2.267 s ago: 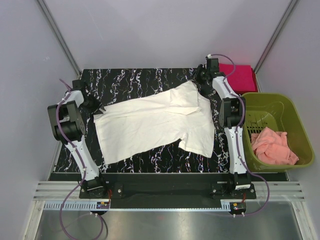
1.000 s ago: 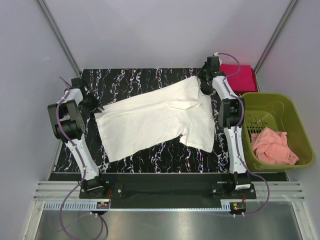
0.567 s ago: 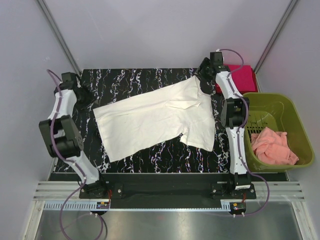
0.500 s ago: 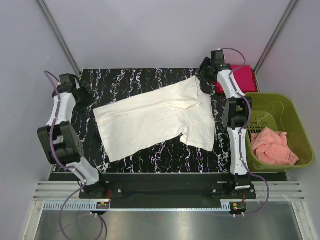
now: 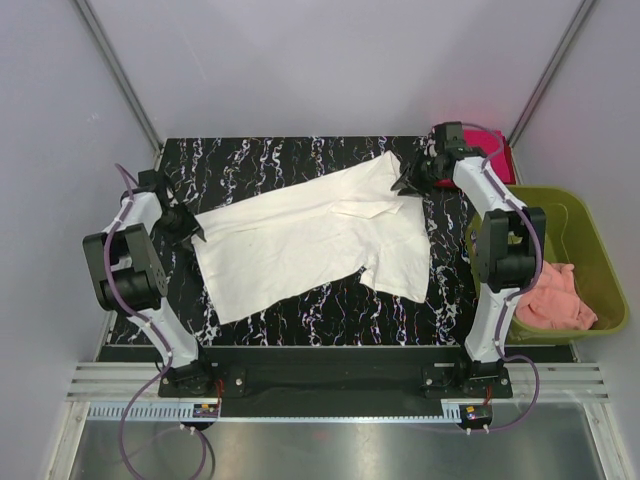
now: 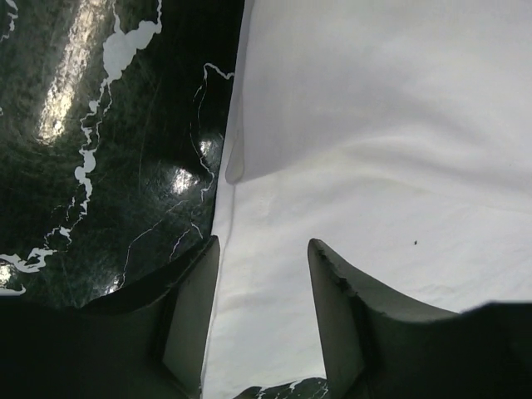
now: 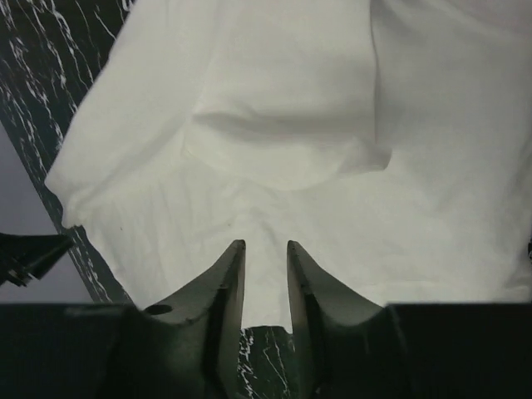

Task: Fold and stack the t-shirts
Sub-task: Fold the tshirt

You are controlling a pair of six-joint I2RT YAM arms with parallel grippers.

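My left tool point(image 6: 264, 245) is released. Its two fingers stand apart just over the left end of the cream t-shirt point(image 5: 310, 235), and nothing is pinched between them. Through the gap I see the shirt's edge lying flat on the black marbled worktop point(image 5: 260, 160). A little farther in from that edge, an upper layer of cloth ends in a small rounded corner lying on the layer under it.

My right tool point(image 7: 266, 243) is released too. Its fingers stand a narrow way apart above the right end of the same shirt, and no cloth is caught in the gap. Below it the cloth shows a soft ridge running across and a few shallow wrinkles.

From above, the cream t-shirt lies spread out on a slant, its left end nearer to my bases and its right corner farther away. One sleeve sticks out on its near right side.

The magenta t-shirt point(image 5: 497, 152) shows only as a red patch beyond the cream shirt's right end, mostly hidden behind my right arm.

To the right of the cream shirt stands a green basket point(image 5: 590, 240) with a pink cloth point(image 5: 555, 300) inside it.
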